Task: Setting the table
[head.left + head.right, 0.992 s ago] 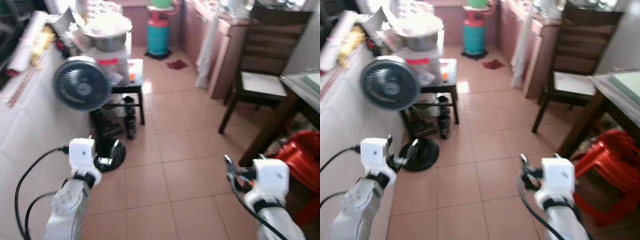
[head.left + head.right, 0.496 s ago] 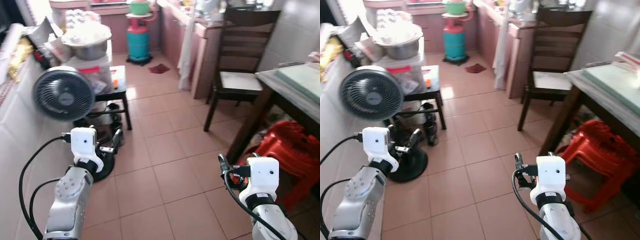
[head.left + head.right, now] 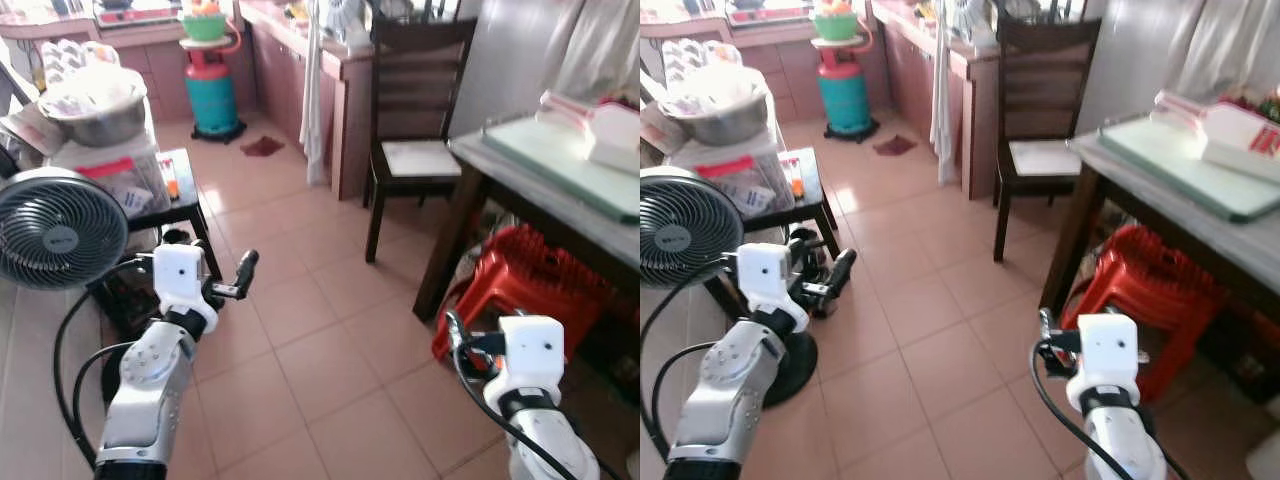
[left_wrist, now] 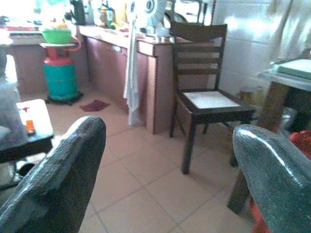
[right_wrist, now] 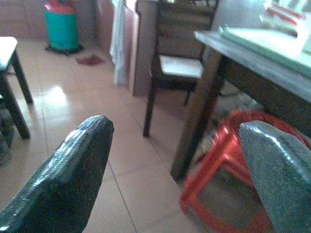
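1. Swung rightward since the earlier frames, the head camera now takes in more of the table (image 3: 560, 185); the fan (image 3: 58, 228) has slid toward the left edge. That is a shift of view, not of the things.
2. Table: dark legs, grey wood-grained top, standing ahead and to the right of the right gripper (image 5: 175, 179). On its top, a green-edged board (image 3: 1180, 165) and a white and red package (image 3: 1230, 130), blurred.
3. Right gripper: raised over the tiled floor (image 3: 330, 370), fingers (image 5: 68, 179) spread wide, nothing between them. Beyond them, a table leg and a stack of red plastic stools (image 3: 510, 290) tucked under the table.
4. Left gripper (image 4: 170, 179): raised as well, fingers (image 4: 58, 179) parted and empty, pointing toward a dark wooden chair (image 3: 415, 130) with a pale seat, well apart from it.
5. Behind the chair, a pink counter (image 3: 320, 90) with a white cloth (image 3: 313, 90) hanging down its front.
6. Farther off, a teal gas cylinder (image 3: 212, 95) with a green bowl on top.
7. Beside the left arm, a low black stool (image 3: 180, 195) and a metal bowl (image 3: 100, 105) on stacked boxes.
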`<state>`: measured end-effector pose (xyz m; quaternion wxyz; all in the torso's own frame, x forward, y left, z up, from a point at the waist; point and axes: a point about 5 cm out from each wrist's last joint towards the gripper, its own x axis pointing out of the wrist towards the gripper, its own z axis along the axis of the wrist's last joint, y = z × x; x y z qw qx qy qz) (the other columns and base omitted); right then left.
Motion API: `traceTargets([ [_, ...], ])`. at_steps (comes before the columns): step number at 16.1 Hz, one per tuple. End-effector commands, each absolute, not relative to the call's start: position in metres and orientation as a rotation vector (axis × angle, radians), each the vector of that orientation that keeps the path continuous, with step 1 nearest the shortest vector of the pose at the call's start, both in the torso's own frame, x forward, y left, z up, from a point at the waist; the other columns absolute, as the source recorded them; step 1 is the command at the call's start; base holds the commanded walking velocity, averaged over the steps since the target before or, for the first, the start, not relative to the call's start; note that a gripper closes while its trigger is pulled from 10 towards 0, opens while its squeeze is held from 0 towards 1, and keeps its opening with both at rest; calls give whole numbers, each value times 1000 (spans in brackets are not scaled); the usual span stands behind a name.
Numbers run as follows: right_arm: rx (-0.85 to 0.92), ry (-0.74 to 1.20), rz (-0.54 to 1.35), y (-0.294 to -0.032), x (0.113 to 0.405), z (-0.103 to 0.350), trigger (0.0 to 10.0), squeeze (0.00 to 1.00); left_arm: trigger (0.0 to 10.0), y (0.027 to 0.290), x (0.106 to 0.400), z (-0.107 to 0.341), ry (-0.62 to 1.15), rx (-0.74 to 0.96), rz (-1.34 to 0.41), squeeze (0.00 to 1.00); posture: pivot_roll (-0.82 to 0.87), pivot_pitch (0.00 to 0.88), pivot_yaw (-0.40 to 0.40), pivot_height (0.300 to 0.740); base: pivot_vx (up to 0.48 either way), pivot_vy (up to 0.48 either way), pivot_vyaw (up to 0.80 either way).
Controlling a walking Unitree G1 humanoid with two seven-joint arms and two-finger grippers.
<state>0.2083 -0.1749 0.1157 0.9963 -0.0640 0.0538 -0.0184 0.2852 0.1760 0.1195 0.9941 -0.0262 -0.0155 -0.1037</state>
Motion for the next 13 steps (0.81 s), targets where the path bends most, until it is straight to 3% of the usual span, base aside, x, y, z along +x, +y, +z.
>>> traceTargets([
  [1,-113,107,-29,-172,207,116,10000,0,10000,181,283,115,-16,-46,-203,0,-35,6,32,740,262,0,-800],
  [13,-111,109,-22,-170,208,115,10000,0,10000,177,282,110,4,-40,-219,0,-36,18,31,740,235,0,-800],
])
